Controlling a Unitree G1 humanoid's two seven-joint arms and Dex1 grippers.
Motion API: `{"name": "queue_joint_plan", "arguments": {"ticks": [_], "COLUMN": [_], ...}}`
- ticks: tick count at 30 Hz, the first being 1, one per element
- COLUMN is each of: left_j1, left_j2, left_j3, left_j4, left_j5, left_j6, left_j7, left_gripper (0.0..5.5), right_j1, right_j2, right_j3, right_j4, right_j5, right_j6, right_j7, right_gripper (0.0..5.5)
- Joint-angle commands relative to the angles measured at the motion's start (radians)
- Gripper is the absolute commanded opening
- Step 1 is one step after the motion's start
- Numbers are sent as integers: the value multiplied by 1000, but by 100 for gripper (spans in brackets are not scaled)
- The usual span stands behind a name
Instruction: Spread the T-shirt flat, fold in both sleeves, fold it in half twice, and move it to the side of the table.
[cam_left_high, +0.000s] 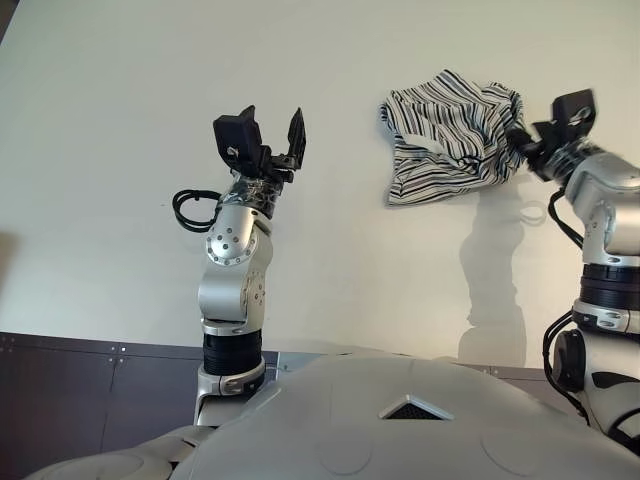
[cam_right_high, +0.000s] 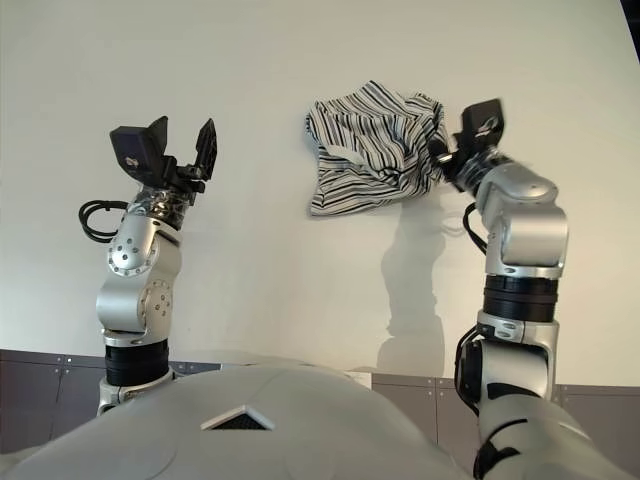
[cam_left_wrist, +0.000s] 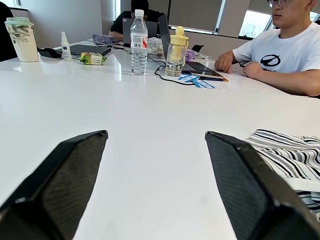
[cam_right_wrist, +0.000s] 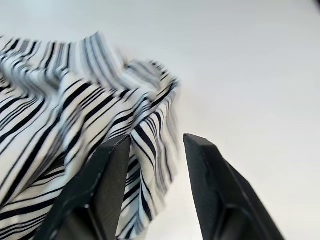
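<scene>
Striped T-shirt (cam_left_high: 450, 135): crumpled heap on white table (cam_left_high: 120, 120); not yet spread, so every fold appears outstanding. Right gripper (cam_right_wrist: 157, 142): fingers partly apart, straddling the shirt's edge. Left gripper (cam_left_high: 273, 125): wide open, empty, well apart.

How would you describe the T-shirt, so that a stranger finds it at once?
On the large white table, look on the robot's right side, just by the right gripper. The T-shirt lies there crumpled in a heap, the only cloth on it with black and white stripes.
</scene>
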Motion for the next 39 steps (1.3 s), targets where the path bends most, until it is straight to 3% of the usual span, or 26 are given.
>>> {"name": "queue_joint_plan", "arguments": {"ticks": [1, 4, 8, 12, 18, 21, 26, 30, 33, 36, 39], "left_j1": [-25, -64, -103, -98, -119, -138, -74, 22, 81, 46, -5], "left_j2": [19, 14, 48, 63, 71, 94, 202, 337, 486, 552, 536], "left_j3": [24, 57, 86, 93, 73, 86, 20, -38, -111, -121, -59], "left_j4": [-4, 0, 9, 25, 32, 25, 23, -45, -70, -41, -27], "left_j5": [-8, -36, -49, -42, -33, -41, 6, 34, 99, 142, 84], "left_j6": [8, 15, 41, 40, 37, 46, 56, 51, -34, -102, -99], "left_j7": [-11, -8, -28, -36, -39, -52, -149, -283, -425, -481, -491], "left_gripper": [360, 360, 360, 360, 360, 360, 360, 360, 360, 360, 360], "right_j1": [-40, -6, 64, 24, 50, 48, 82, 164, 111, -16, -48], "right_j2": [-43, -54, -134, -108, -193, -192, -199, -380, -437, -332, -169], "right_j3": [45, 224, 457, 525, 697, 713, 708, 662, 561, 477, 565], "right_j4": [-188, -415, -352, -249, -97, -98, -211, -297, -255, -215, -194], "right_j5": [51, 170, -20, -160, -352, -326, -178, -67, 6, 30, -114], "right_j6": [5, 40, -155, -307, -514, -558, -558, -642, -703, -667, -592], "right_j7": [86, 273, 300, 237, 342, 438, 630, 840, 909, 806, 630], "right_gripper": [268, 268, 268, 195, 81, 18, 13, 13, 13, 13, 13]}}
